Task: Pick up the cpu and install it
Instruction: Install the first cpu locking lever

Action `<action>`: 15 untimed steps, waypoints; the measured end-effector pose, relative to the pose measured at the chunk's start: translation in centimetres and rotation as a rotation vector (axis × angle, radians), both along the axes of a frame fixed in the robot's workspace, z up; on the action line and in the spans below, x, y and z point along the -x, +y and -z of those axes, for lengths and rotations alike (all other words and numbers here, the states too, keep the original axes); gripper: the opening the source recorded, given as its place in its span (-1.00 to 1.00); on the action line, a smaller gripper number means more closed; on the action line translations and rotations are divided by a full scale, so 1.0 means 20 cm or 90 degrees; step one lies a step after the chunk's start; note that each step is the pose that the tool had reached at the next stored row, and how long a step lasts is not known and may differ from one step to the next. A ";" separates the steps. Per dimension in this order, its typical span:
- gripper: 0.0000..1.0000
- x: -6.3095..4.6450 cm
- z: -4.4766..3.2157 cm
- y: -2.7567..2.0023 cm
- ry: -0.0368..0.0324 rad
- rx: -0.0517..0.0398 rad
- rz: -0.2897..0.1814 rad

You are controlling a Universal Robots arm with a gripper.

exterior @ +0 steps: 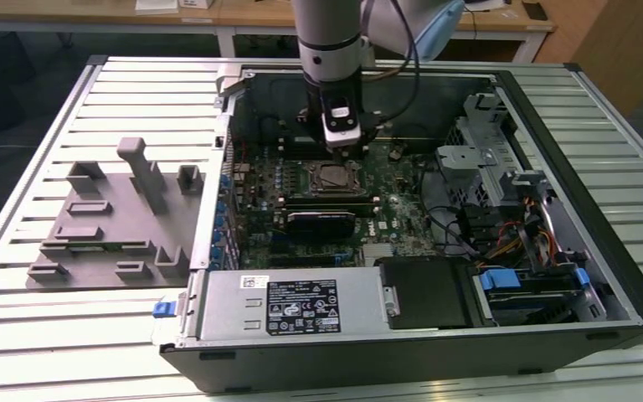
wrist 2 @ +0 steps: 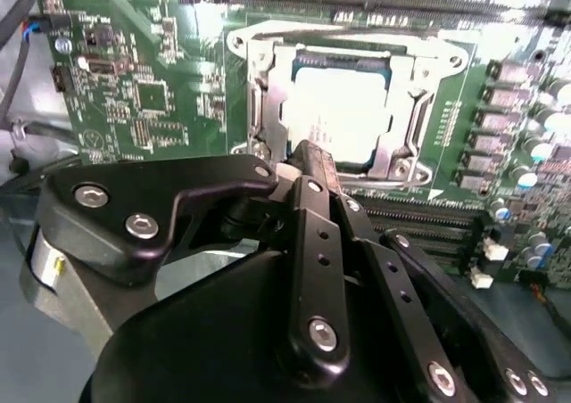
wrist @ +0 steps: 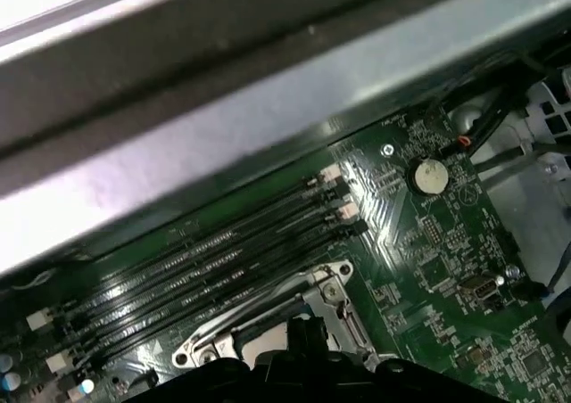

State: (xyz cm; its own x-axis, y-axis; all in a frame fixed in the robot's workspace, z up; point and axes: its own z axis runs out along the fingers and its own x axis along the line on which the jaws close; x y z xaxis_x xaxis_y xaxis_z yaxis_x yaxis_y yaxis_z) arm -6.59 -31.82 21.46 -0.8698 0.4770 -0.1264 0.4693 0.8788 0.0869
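The small square cpu (wrist 2: 343, 118) has a bright, smooth metal top, framed by a shiny steel socket bracket (wrist 2: 268, 73). The black claw (wrist 2: 308, 167) looks like glossy moulded plastic with silver screws. The ribbed pale metal tabletop (exterior: 31, 151) is matt, as is the grey plastic fixture block (exterior: 110, 226).

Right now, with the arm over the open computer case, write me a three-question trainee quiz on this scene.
1. True or false: the cpu lies inside the socket frame on the motherboard.
2. Multiple choice: in the exterior view, the gripper hangs above (a) the grey fixture plate, (b) the socket area inside the computer case, (c) the power supply box.
3. Fill in: in the exterior view, the grey fixture plate sits on the slatted table, on the case's ____ side.

Key: 1 true. 2 b. 3 the exterior view's left.
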 end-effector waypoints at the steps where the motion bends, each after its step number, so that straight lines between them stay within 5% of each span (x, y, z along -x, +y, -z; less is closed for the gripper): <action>1: -0.79 0.00 0.001 -0.004 0.0026 0.0025 0.000; 12: -0.79 -0.01 0.006 -0.064 0.0415 0.0380 0.000; 15: -0.79 -0.01 0.006 -0.072 0.0443 0.0424 0.000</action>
State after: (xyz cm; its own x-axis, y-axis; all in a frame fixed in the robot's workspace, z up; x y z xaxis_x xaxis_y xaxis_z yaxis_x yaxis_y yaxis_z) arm -6.39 -33.26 21.33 -0.8775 0.4697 -0.0971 0.4723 0.8814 -0.0046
